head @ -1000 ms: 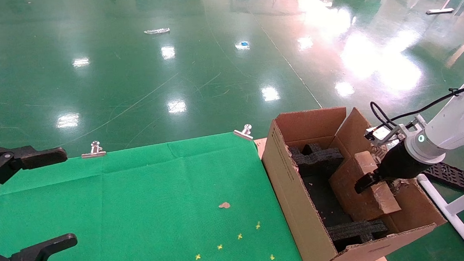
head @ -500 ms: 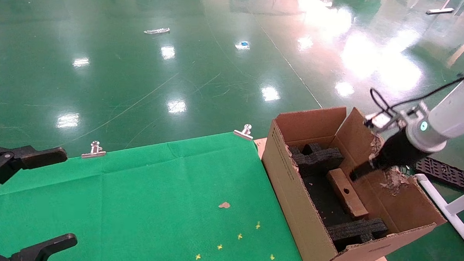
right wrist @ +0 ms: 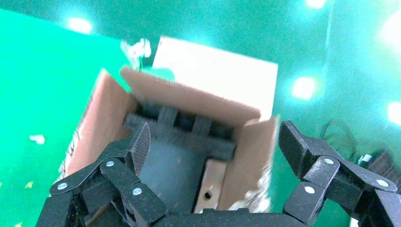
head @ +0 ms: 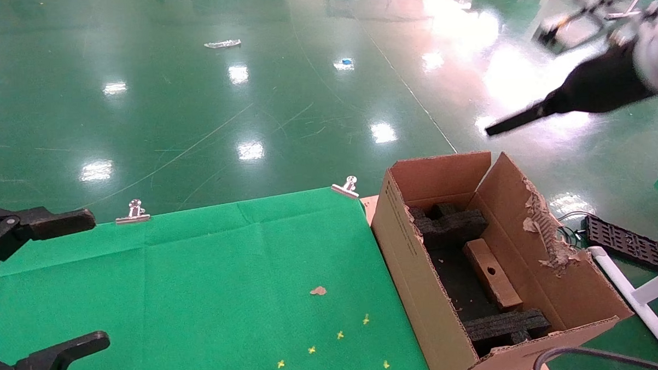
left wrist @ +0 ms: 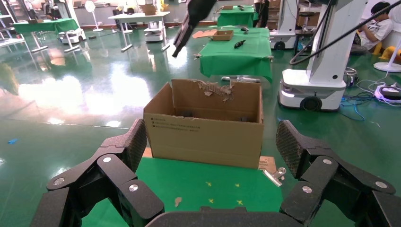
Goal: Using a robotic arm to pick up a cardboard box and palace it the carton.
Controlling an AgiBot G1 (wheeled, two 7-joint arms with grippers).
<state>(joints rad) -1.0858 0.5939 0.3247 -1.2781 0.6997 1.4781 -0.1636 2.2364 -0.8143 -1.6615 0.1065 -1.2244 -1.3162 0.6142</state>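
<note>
Head view: cardboard box [head: 492,273] lies inside the carton [head: 413,253], on its right side between the black foam inserts [head: 446,221], hole up. Right gripper [head: 518,121] is high above the carton, blurred, apparently holding nothing. Left gripper [head: 64,279] parked at table's [head: 212,287] left edge, fingers spread wide. Left wrist view: left gripper [left wrist: 211,144] wide, carton [left wrist: 206,135] ahead. Right wrist view: right gripper [right wrist: 213,142] wide open and empty, over the carton [right wrist: 108,109]; cardboard box [right wrist: 208,189] below.

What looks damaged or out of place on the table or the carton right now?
The carton's right flap is torn ragged along its top edge, with shreds hanging. A small brown cardboard scrap lies loose on the green cloth.
</note>
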